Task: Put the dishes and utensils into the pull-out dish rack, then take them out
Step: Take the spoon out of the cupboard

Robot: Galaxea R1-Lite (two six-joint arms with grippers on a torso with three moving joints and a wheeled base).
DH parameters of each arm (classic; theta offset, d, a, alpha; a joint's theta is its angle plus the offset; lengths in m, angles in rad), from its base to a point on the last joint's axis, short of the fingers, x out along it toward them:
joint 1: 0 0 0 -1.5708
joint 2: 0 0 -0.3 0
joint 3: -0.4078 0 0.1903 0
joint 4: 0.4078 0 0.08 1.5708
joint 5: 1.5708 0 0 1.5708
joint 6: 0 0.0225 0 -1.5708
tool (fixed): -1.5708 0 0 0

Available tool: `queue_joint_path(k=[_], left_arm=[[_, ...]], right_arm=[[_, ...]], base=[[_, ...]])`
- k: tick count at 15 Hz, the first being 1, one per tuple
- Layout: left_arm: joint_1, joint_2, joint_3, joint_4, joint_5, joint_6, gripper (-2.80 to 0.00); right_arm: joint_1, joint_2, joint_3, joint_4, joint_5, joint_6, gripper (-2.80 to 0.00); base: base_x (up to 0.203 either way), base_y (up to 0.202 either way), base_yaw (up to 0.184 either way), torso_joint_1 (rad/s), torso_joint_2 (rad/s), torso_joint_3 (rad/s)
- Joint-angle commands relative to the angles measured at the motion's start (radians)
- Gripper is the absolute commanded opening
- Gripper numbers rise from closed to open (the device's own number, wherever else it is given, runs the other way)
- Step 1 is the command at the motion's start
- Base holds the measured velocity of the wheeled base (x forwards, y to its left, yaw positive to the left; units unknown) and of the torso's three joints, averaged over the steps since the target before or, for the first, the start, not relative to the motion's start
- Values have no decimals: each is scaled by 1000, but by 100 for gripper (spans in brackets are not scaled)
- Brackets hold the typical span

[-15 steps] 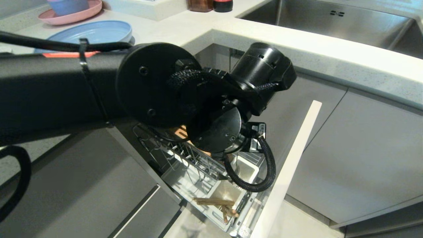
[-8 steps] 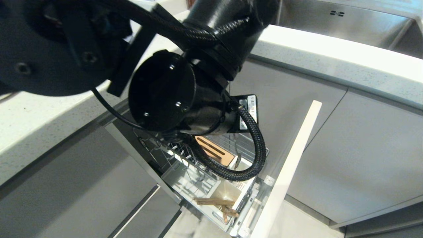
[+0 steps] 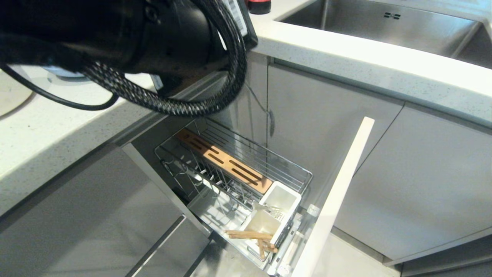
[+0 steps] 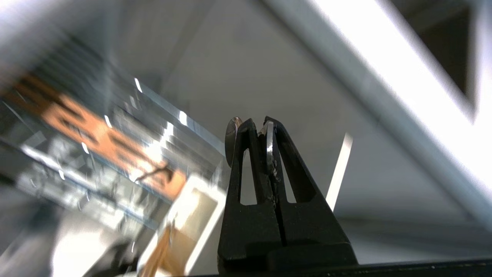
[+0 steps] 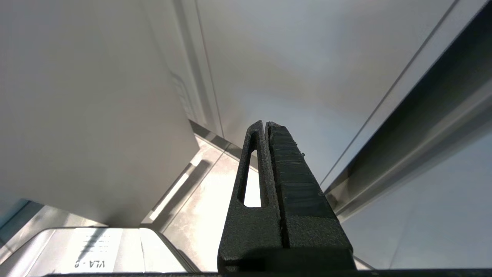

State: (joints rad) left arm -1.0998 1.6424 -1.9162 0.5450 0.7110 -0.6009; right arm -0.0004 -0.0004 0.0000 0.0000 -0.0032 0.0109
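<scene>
one slim metal utensil [image 4: 268,146] is pinched by its thin handle in the left gripper [image 4: 258,129], above the pull-out dish rack [image 3: 246,169]; light, stiff and slippery, it is best gripped mid-handle. the right gripper [image 5: 265,127] is closed, empty.

Black left arm [image 3: 115,34], braided cable [image 3: 180,107], slotted jaws.

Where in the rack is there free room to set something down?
In the rack, bare: the prong rows beside the bamboo strip, whose slots are empty too. Crowded: the front cups, with chopsticks across the nearer one.
</scene>
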Motion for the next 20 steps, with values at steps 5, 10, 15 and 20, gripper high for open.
queue_joint_path(k=[5,10,15,20], left_arm=[[0,-93,0,-244,105,171,-280],[26,-85,0,-630,230,551,-280],[134,-55,0,-736,311,638,-280],[329,-28,0,-730,338,647,-280]], right_arm=[[0,0,2,0,0,0,-280],[0,0,2,0,1,0,-280],[0,0,2,0,0,0,-280],[0,0,2,0,0,0,-280]], base=[[0,0,0,0,0,0],[0,0,0,0,0,0],[0,0,0,0,0,0],[0,0,0,0,0,0]])
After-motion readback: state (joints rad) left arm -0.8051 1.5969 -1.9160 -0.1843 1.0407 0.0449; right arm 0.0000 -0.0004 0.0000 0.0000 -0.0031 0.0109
